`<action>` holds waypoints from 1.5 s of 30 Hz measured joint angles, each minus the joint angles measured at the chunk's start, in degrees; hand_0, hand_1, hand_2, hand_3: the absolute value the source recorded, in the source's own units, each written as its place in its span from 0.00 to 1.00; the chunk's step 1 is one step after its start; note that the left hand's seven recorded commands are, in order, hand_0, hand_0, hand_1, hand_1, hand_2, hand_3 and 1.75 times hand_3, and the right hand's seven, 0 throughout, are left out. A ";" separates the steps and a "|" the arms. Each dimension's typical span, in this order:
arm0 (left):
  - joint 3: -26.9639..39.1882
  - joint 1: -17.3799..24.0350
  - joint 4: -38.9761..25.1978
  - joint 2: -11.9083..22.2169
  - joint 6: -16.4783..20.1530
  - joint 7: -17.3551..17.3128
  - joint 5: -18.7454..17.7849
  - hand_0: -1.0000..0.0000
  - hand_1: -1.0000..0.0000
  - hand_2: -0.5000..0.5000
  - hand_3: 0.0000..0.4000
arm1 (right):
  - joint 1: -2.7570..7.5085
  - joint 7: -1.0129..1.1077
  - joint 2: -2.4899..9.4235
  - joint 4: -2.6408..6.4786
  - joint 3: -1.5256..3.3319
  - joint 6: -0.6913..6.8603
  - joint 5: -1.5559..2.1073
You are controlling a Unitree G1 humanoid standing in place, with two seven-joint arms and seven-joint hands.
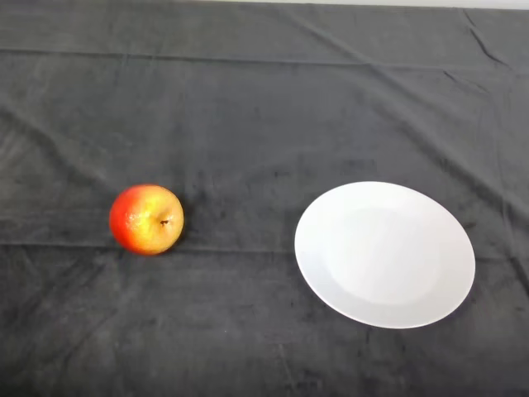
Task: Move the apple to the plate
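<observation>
On a table draped in a dark grey, creased cloth (pixel 264 99), a red and yellow apple (pixel 146 219) sits toward the left, its stem end facing up and slightly right. Well apart from it, to the right, lies a plain white round plate (pixel 384 254), flat on the cloth with nothing on it. The apple rests directly on the cloth, not on the plate. No lettering or labels can be read on either.

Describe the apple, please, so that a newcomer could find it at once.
On the dark cloth, look left of the white plate. The apple sits there apart from it, the only round, red-and-yellow thing, stem end showing.
</observation>
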 measured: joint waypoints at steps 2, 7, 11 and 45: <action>0.00 0.00 0.00 0.00 0.00 0.00 0.18 1.00 1.00 0.50 0.00 | 0.00 0.00 0.00 0.00 0.00 0.00 0.00; -0.01 0.00 -0.01 -0.05 -0.03 -0.01 1.05 1.00 1.00 0.50 0.00 | 0.00 0.00 0.00 0.00 0.00 0.00 0.00; -0.15 -0.01 -0.05 -0.19 -0.06 -0.01 1.99 1.00 1.00 0.50 0.00 | 0.00 0.00 0.00 0.00 0.00 0.00 0.01; -10.57 -0.39 -2.37 -10.07 -3.28 -5.33 13.87 1.00 1.00 0.50 0.00 | 0.00 0.00 -0.02 -0.07 -0.03 0.02 0.02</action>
